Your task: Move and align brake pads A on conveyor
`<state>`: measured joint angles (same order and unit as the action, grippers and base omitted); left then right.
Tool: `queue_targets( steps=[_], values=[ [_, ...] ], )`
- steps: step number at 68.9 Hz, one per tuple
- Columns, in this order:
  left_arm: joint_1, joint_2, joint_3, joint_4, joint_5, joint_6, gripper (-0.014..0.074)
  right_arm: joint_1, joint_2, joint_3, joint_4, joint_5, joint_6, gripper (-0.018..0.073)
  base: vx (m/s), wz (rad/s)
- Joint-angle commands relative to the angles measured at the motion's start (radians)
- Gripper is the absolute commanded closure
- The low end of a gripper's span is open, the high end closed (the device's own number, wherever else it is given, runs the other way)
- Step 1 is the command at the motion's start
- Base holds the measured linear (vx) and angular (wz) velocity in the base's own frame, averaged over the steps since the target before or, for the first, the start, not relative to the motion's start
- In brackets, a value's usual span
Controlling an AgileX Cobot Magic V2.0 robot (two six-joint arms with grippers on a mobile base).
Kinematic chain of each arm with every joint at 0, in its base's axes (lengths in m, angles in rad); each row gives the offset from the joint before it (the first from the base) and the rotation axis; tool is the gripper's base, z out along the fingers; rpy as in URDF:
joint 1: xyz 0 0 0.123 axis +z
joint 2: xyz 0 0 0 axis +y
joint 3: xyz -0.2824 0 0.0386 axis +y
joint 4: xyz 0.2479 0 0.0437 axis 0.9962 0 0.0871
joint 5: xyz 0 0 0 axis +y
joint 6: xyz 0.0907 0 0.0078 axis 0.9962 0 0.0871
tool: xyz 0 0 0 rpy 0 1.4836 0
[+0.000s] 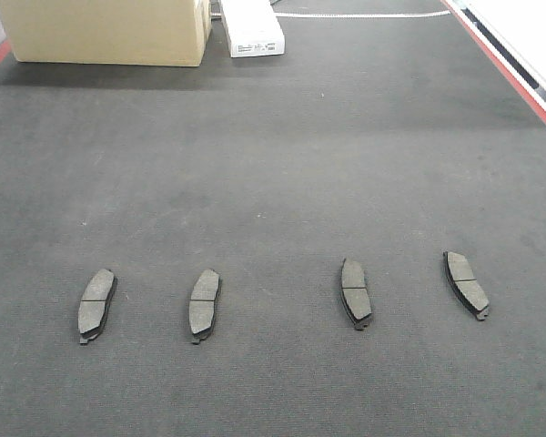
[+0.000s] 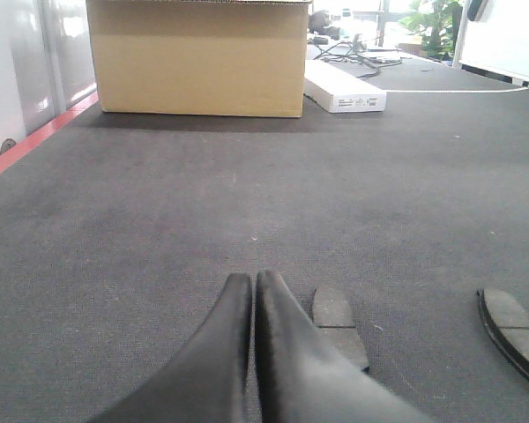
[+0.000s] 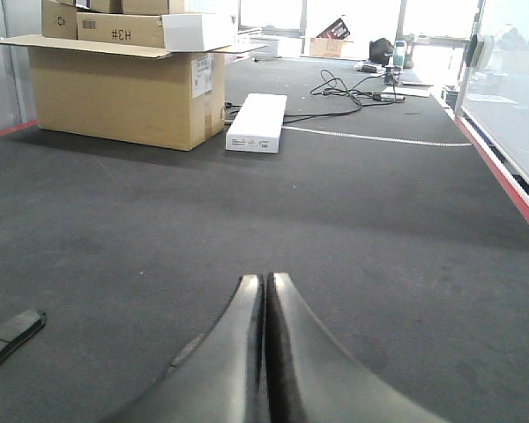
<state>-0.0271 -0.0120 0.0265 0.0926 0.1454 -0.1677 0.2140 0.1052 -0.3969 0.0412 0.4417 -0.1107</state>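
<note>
Tools (image 2: 251, 291) (image 3: 266, 286) closed; cardboard box (image 3: 123, 97) marked "#CH".

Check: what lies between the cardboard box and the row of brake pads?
Only bare conveyor, seen in the front view between cardboard box and brake pads.

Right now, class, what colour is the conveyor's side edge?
Red: the conveyor has a red side edge, clearest in the exterior front-facing view.

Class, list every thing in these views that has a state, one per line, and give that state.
Left gripper: shut, holding nothing.
Right gripper: shut, holding nothing.
Brake pads: four lying flat in a row on the conveyor, apart, tilted differently.
Cardboard box: top flaps open.
White box: closed, lying flat.
</note>
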Motion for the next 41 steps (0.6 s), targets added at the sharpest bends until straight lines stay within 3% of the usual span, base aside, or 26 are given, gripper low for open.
queue_targets(
  steps=[1,18,31,41],
  values=[
    [-0.007,-0.014,0.023,0.002,-0.082,0.001,0.0602,0.000,0.011,-0.023,0.001,-0.074,-0.005,0.0569,0.00,0.00],
    [-0.007,-0.014,0.023,0.002,-0.082,0.001,0.0602,-0.007,0.011,-0.019,-0.031,-0.068,-0.012,0.0569,0.00,0.00],
    [-0.007,-0.014,0.023,0.002,-0.082,0.001,0.0602,-0.206,0.011,0.066,-0.094,-0.162,-0.005,0.0569,0.00,0.00],
    [-0.007,-0.014,0.023,0.002,-0.082,0.001,0.0602,-0.236,0.011,0.191,-0.129,-0.244,-0.005,0.0569,0.00,0.00]
  ],
)
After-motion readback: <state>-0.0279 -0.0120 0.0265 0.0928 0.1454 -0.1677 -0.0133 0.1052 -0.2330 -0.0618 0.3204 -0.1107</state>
